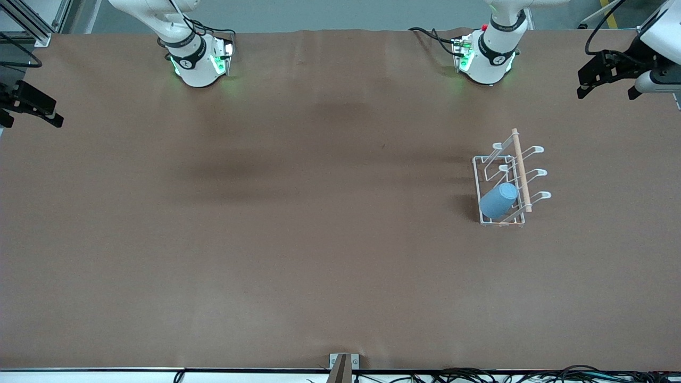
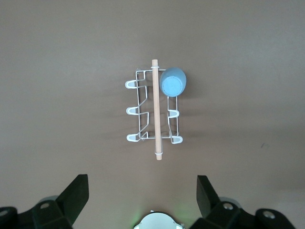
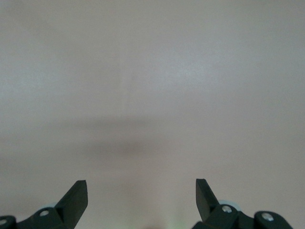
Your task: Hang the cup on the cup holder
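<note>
Front view, cup [image 1: 498, 200] hung on cup holder [image 1: 509, 178], prong hidden, left end effector [image 2: 141, 196] and right end effector [image 3: 141, 195] apparently open, empty.

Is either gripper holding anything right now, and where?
Nothing. The left gripper and right gripper are open; the cup hangs on the cup holder.

Both arms are glossy white with rounded shells. Each base [image 1: 198, 64] has a black band bearing a small white mark, a green glow at its foot, and black cables trailing from it; the left arm's base [image 1: 487, 58] also shows a red spot near the cable plug. The left pincer [image 1: 606, 74] and right pincer [image 1: 29, 103] are matte black, with angular wedge-shaped fingers [image 2: 74, 195] and silver screw heads [image 3: 224, 208] at their roots.
</note>
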### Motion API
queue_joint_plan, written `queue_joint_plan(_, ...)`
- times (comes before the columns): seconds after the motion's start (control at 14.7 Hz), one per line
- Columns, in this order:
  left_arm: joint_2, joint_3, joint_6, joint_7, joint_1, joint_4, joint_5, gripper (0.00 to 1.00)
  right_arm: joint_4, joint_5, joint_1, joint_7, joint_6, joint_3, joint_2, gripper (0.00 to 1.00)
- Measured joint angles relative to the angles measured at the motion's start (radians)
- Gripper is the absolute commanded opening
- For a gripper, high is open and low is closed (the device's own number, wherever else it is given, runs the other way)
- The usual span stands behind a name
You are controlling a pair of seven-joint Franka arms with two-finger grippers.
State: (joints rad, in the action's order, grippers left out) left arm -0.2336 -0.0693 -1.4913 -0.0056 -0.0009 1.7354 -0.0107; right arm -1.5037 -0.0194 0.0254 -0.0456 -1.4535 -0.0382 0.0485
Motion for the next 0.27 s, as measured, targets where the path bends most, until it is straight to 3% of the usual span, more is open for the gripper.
queue_joint_plan(0.27, 0.007, 0.000, -0.006, -0.002, 0.000, 0.000, 0.000, 1.00, 0.000, 0.000, 0.000, 0.000, 0.000, 0.000, 0.000, 1.00)
